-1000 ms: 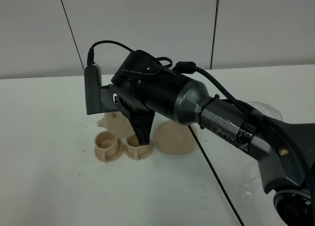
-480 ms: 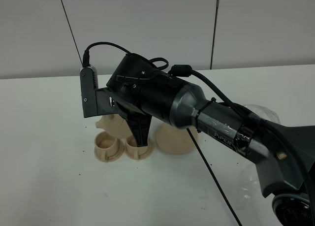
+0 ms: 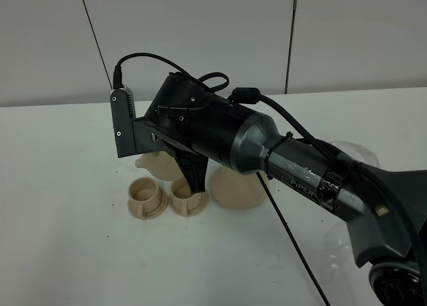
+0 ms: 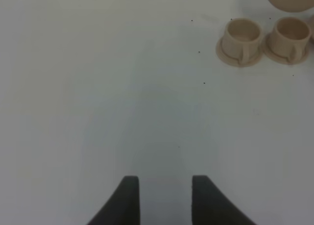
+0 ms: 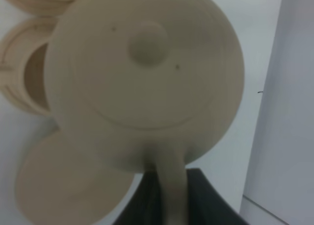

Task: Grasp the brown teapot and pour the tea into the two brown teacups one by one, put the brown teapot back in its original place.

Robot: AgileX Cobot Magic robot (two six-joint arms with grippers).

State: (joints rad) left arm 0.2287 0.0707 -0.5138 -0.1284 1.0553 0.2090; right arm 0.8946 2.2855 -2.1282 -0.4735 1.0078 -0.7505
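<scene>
Between right fingers (image 5: pixel 208 200): round beige-tan teapot (image 5: pixel 147 87), knobbed lid (image 5: pixel 147 44), handle (image 5: pixel 170 178) pinched.

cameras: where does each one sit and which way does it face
Exterior high: mounted high, looking down at the white table; the right arm reaches in from the right, the right gripper partly hiding the brown teapot.
Left wrist: behind the open left gripper, facing across the table toward the teacups.
Right wrist: behind the shut right gripper, close on the teapot, whose handle it grips.
Shared: all three show the teacups.
</scene>
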